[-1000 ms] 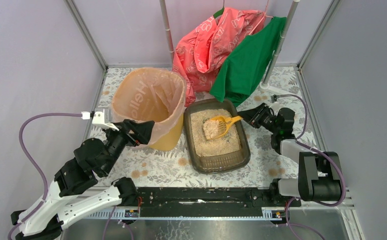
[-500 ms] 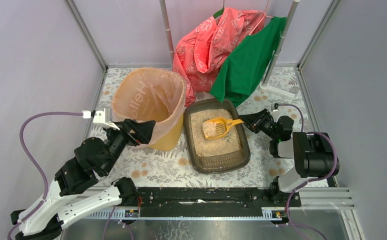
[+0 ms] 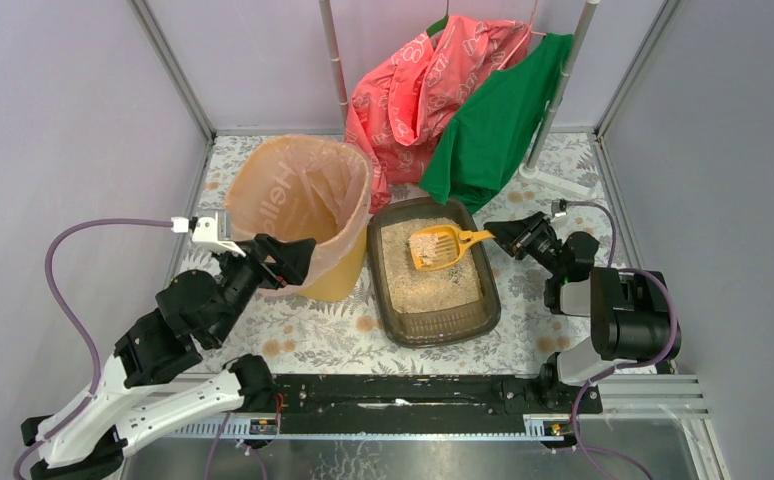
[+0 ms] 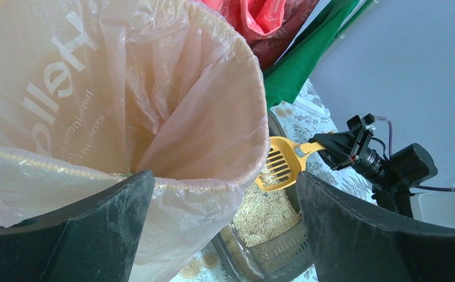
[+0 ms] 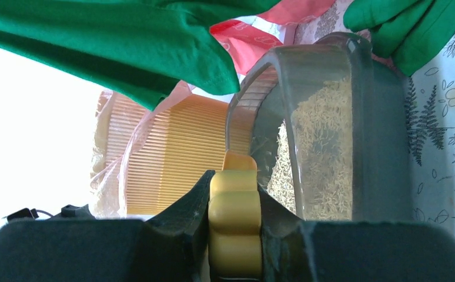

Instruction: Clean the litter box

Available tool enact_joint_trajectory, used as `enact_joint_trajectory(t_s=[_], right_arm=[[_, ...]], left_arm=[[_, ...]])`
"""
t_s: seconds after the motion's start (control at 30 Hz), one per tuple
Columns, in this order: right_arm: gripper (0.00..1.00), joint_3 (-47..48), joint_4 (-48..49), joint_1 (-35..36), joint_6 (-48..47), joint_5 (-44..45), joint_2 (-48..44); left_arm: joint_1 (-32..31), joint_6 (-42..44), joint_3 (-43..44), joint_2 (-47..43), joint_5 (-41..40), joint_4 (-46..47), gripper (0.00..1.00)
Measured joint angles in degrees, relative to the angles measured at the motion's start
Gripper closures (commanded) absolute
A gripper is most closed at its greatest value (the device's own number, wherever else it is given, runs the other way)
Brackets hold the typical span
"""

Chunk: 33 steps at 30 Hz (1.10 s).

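The litter box sits on the flowered table a little right of centre, its long side running near to far, with beige granules spread over its floor. Just to its left stands the yellow bin, and the two look to be touching or nearly so. A peach liner is folded over the bin's rim. The right gripper reaches in from the right, over the box's far right edge. Its fingers are closed tight on the end of the handle of a yellow scoop; in the right wrist view the handle is pinched between both fingers. The scoop is held above the far half of the box, its slotted bowl pointing left toward the bin, with beige litter covering about half the bowl. The left gripper is at the bin's near side, at rim height. Its jaws are spread wide and grasp nothing, and in the left wrist view the liner-covered rim lies between its fingers. Whether they touch the liner cannot be told. At the far side, behind the box and bin, a red cloth and a green cloth hang from poles, the green one's lower edge hanging over the box's far end.
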Motion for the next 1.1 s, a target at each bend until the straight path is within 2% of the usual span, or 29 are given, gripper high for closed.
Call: enact_joint_trajectory(t_s=[0.67,1.1], right_arm=[[1.0,-2.0,8.9,-0.5,4.5,-0.7,4.3],[1.0,-3.5,5.4,-0.6,2.6,1.0,1.5]], left_arm=[[0.0,-1.0,0.0,-1.7,0.0,0.3,0.01],[0.0,-1.0,-0.3,-2.3,0.0,0.4,0.01]])
